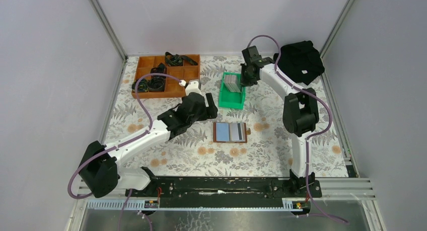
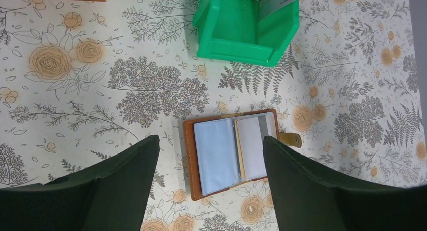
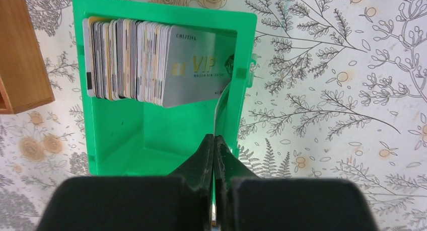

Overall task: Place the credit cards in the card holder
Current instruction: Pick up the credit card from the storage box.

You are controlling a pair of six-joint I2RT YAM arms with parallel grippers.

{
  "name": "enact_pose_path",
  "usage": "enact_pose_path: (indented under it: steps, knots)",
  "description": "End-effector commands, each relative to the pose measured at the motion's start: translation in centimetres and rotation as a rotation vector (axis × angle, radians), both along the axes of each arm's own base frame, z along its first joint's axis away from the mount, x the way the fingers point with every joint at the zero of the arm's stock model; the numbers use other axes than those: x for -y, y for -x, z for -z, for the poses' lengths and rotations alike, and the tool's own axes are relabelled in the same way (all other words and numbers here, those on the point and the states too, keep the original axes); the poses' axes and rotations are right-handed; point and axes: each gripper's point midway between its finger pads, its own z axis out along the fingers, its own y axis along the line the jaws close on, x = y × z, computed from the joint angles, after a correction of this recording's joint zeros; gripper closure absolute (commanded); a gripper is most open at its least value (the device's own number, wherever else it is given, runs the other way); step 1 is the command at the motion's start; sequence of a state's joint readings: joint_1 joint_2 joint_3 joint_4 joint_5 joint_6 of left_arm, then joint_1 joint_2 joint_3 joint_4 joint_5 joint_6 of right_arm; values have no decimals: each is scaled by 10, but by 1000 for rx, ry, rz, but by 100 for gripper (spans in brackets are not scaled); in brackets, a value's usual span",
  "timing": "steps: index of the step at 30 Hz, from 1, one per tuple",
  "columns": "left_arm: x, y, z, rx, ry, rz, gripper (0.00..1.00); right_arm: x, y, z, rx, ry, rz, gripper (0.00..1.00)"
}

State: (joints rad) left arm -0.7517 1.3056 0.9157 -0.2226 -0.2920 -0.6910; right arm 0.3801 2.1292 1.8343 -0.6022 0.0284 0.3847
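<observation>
Clearly the job is near its beginning. The credit cards (image 3: 126, 60) stand on edge as a thick stack at the far end of the green bin (image 3: 151, 140), with a silver card marked VIP leaning at the front. The right pincer (image 3: 215, 143) is inside the bin with its jaws closed. A thin pale strip rises from between the tips, which looks like a single card (image 3: 221, 105) seen edge-on and pinched there.

The card holder (image 2: 216, 155) lies opened flat on the flowered table (image 2: 75, 105), a little nearer the arms than the bin, with its snap tab (image 2: 289, 139) sticking out to one side. One inner page is pale blue and the other whitish with a grey strip. Whether any slot already holds a card cannot be told.

The left pincer (image 2: 209, 145) hangs above the holder, jaws wide apart and gripping nothing.

Almost everything is left to do: lift this card out, carry it across, slide it into a slot, then go through the rest of the stack.
</observation>
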Motion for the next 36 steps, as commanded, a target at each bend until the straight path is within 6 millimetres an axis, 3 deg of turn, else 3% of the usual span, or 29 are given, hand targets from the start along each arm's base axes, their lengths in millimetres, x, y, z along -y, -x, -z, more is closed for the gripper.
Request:
enact_pose_path:
  steps: [1, 8, 14, 17, 21, 28, 32, 36]
  knots:
    - [-1, -5, -16, 67, 64, -21, 17, -1, 1, -49, 99, 74, -36, 100]
    - [-13, -6, -27, 109, 87, -24, 15, -6, 10, -90, 174, 82, -51, 100]
    - [-19, -3, -43, 152, 106, 27, 11, -9, 42, -121, 214, 57, -70, 100]
    - [-19, 4, -56, 186, 141, 86, 8, -11, 69, -131, 202, 15, -105, 100]
    - [-15, 14, -77, 230, 213, 195, 4, -20, 123, -134, 156, -79, -206, 100]
    - [14, 45, -97, 234, 376, 466, 6, -31, 211, -146, 88, -302, -383, 100]
    - [35, 71, -101, 188, 466, 651, 9, -37, 244, -148, 46, -402, -465, 100]
    - [45, 87, -99, 135, 505, 767, 10, -44, 264, -146, 1, -478, -528, 100]
